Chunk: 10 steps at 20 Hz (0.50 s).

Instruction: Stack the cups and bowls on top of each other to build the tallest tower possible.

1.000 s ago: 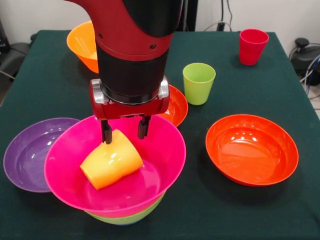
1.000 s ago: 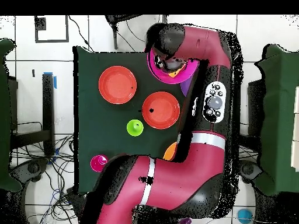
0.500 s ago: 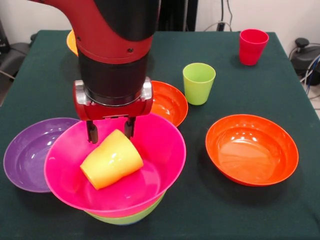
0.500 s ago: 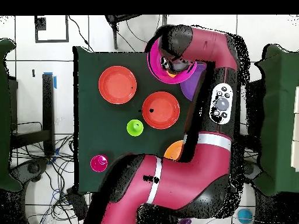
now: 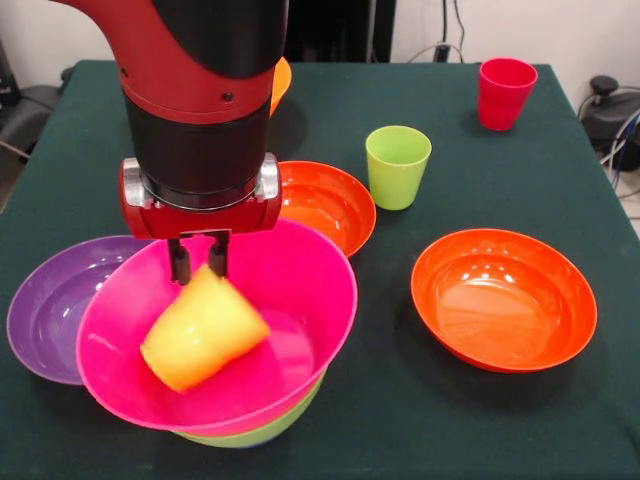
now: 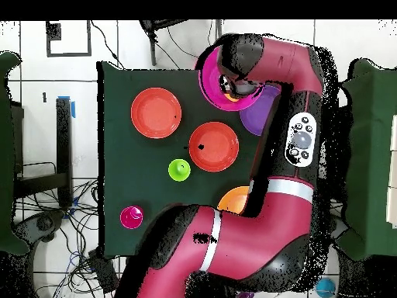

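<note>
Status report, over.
Tool shut on yellow cup's rim. Cup lying tilted inside magenta bowl, atop green bowl. Purple bowl alongside, nothing blocking.

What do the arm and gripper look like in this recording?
The arm is glossy red with black cylindrical sections. A red wrist block with silver metal pieces at its sides carries the gripper, which has two short black fingers. In the overhead view the arm shows a grey button panel and white bands.

A dark green tablecloth (image 5: 420,420) covers the table. Beyond the cloth's far right corner, black cables (image 5: 440,45) run along the white wall. In the overhead view, tangled cables (image 6: 54,221) lie on the white tiled floor (image 6: 93,46) beside the cloth.
</note>
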Each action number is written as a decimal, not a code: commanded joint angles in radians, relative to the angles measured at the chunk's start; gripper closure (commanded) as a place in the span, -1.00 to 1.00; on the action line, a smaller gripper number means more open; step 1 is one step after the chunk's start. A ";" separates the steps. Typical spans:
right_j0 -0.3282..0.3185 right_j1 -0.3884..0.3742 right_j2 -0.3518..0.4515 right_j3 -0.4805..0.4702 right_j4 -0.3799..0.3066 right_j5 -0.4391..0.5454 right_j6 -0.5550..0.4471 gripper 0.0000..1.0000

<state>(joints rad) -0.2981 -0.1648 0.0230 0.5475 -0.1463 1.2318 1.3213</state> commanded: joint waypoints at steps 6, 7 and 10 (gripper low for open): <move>0.011 -0.058 0.072 0.151 -0.066 -0.112 -0.253 1.00; 0.012 -0.060 0.072 0.154 -0.066 -0.113 -0.251 1.00; 0.011 -0.068 0.071 0.170 -0.066 -0.119 -0.243 1.00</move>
<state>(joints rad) -0.2978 -0.2037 0.0225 0.5886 -0.1511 1.1573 1.3213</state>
